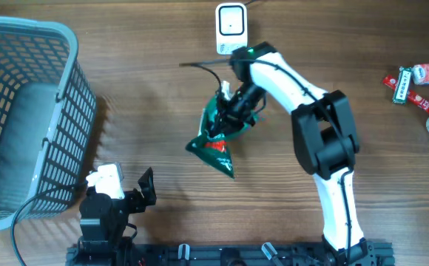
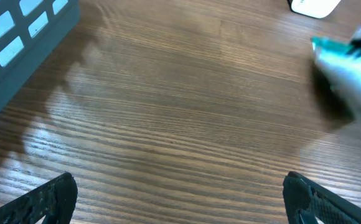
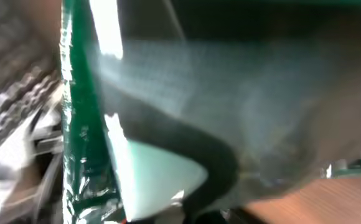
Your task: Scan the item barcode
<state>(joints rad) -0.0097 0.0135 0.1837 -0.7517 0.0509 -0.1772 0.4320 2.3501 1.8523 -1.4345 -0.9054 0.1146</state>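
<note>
Bright even light, green packet (image 3: 81,124) blurred close-up

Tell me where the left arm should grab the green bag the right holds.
Probably the free, tapered near end of the green bag, approached from the robot's left. The right gripper is shut on its middle, so the near end, toward the open left gripper, is clear.

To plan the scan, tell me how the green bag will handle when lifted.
Probably floppy: the bag looks crumpled and twisted where the right gripper pinches its middle. Likely light, since it looks like thin film with little bulk. Its glossy surface, shining in the right wrist view, may be slippery.
</note>
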